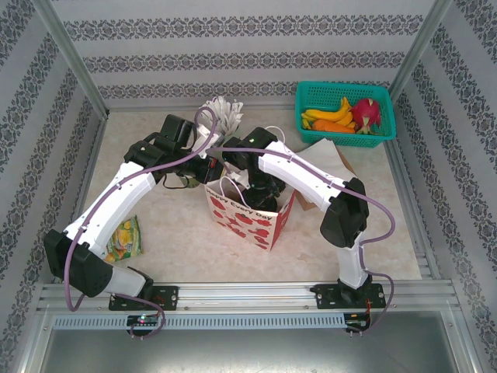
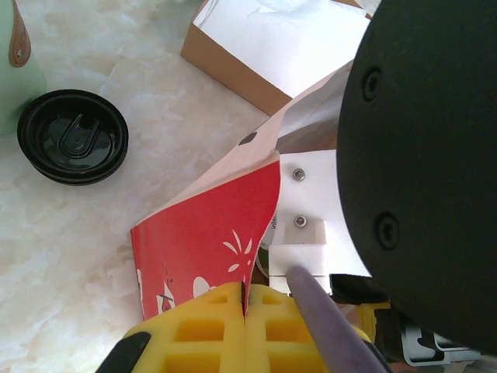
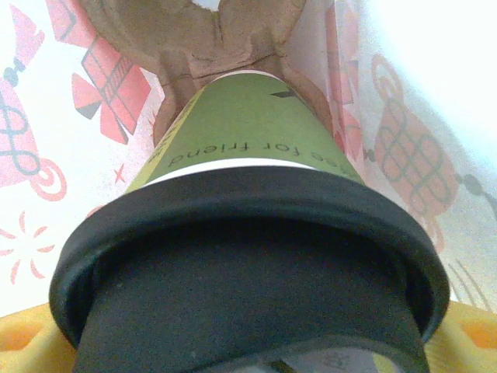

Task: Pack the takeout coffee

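**A:** What has the left hand got?

**B:** It is pinched tight on the top edge of the red paper bag, pulling the mouth open. A separate black lid sits on the tabletop, well off to its left.

**A:** And the right hand?

**B:** It is down inside the bag, fingers spread wide around the takeout coffee near its lidded top. The cup points straight out ahead of the fingers, its base at a brown cardboard holder.

**A:** How will it handle?

**B:** Probably light, with a thin paper wall that dents under a hard squeeze. I'd grip just below the rim, where it should be stiffest, and keep it upright, because the lid may pop off.
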Motion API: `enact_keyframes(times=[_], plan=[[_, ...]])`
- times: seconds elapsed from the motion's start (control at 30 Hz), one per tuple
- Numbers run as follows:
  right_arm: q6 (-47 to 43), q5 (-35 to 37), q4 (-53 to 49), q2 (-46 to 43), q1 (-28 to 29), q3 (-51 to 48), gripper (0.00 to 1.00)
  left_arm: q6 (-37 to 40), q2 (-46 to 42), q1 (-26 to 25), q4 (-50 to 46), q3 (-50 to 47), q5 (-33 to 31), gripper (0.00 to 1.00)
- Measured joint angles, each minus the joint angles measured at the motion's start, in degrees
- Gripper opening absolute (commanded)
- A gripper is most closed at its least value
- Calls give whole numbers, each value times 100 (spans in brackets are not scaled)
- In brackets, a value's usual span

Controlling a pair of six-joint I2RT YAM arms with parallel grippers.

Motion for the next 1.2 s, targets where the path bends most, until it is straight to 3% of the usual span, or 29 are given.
enact_keyframes(times=[1.2], plan=[[7, 26, 0, 72, -2, -7, 56, -2, 0, 2, 125, -85, -2, 0]])
